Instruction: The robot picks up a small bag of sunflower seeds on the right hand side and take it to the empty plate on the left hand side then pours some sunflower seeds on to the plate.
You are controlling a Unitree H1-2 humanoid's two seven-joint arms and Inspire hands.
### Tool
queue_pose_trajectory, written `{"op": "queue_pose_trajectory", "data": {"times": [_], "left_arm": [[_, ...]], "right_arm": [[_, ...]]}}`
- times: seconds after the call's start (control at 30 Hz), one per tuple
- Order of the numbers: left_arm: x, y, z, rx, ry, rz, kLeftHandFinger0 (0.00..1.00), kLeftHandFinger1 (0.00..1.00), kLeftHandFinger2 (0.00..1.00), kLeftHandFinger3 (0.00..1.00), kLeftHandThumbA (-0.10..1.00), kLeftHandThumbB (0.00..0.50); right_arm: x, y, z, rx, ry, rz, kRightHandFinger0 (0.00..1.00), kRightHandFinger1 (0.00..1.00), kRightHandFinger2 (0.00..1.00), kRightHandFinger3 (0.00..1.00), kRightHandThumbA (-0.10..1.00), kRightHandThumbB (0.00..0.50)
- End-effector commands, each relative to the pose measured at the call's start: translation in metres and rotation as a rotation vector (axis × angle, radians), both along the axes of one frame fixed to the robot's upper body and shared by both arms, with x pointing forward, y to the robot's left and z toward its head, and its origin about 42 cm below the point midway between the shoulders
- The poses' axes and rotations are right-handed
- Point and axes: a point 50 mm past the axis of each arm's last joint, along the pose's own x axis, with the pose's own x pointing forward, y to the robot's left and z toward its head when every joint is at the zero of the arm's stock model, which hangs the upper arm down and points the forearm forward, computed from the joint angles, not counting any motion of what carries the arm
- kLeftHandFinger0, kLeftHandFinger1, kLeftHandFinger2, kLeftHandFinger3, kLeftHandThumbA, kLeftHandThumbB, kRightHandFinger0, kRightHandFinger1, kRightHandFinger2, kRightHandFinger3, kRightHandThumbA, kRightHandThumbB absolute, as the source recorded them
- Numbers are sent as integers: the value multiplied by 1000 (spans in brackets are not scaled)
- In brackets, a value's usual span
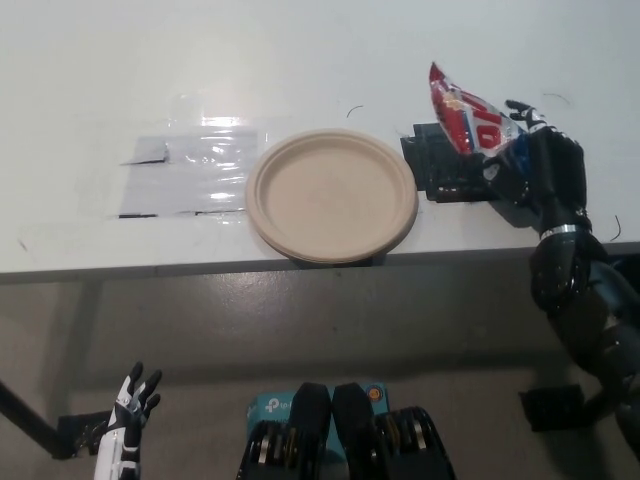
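Bag [468, 120] in right hand [535, 175], right of plate [332, 195].

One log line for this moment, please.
right hand: shut on red-and-white seed bag, lifted | beige paper plate: empty | left hand: idle, low

- The bag [466, 120]'s lower right end is hidden inside the right hand [535, 170].
- The left hand [128, 420] is cut off by the bottom edge.
- The bag's print is too small to read.

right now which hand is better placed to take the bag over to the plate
Right. The black right hand already holds the bag lifted off the table, just right of the plate. The white left hand hangs low below the table edge, far from both.
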Motion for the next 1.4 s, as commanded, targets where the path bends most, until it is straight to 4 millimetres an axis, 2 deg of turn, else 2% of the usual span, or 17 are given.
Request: {"op": "queue_pose_trajectory", "data": {"times": [0.0,0.07,0.13,0.17,0.33,0.4,0.47,0.53,0.63,0.67,0.8,0.83,0.97,1.03,1.2,1.3,1.37], "left_arm": [[2,-1,11,-15,-59,-19,1000,1000,930,1000,1000,13],[3,0,12,-7,-62,-19,1000,997,926,1000,1000,14],[3,0,13,-4,-61,-20,1000,995,924,1000,1000,22],[4,0,13,-4,-64,-20,1000,993,923,1000,1000,21],[4,1,13,-10,-66,-21,1000,988,919,1000,1000,22],[4,1,13,-11,-67,-20,1000,985,915,1000,1000,25],[4,1,14,-13,-69,-21,1000,979,910,1000,1000,21],[4,1,14,-10,-68,-19,997,974,904,1000,1000,23],[4,1,14,0,-68,-18,994,973,904,1000,1000,26],[4,0,14,-4,-64,-18,1000,978,905,1000,1000,25],[4,0,15,-11,-62,-16,1000,977,901,1000,1000,28],[6,1,16,-7,-68,-18,1000,976,901,1000,1000,28],[7,0,17,-6,-72,-23,1000,977,910,1000,1000,25],[7,0,17,-4,-71,-23,1000,974,897,1000,1000,32],[8,1,18,2,-73,-27,994,971,903,1000,1000,32],[8,1,18,-5,-72,-26,998,972,905,1000,1000,36],[8,1,17,-10,-74,-25,1000,976,896,1000,1000,32]], "right_arm": [[23,26,64,-32,-173,125,0,273,775,810,-100,124],[25,32,69,-70,-178,143,0,284,774,804,-100,132],[26,35,72,-115,-190,158,0,270,780,754,-100,130],[27,37,74,-129,-192,168,0,242,761,702,-100,128],[29,44,79,-230,-202,185,0,181,716,632,-100,158],[30,47,81,-284,-206,197,0,184,720,631,-100,153],[31,50,83,-323,-205,217,0,183,716,624,-100,121],[32,53,85,-379,-195,232,0,182,716,622,-100,113],[35,57,91,-442,-180,246,0,259,759,725,-100,121],[36,58,93,-451,-185,251,0,276,742,741,-100,136],[40,63,102,-528,-163,259,0,334,761,794,-100,144],[42,64,107,-553,-166,259,0,329,763,794,-100,177],[43,67,113,-614,-191,277,0,270,761,759,-100,212],[45,68,118,-657,-180,284,0,248,758,731,-100,198],[53,73,136,-716,-101,292,0,266,781,766,-100,180],[58,77,147,-737,-6,303,0,243,723,703,-100,189],[60,80,155,-748,54,320,0,277,746,694,-100,211]]}}
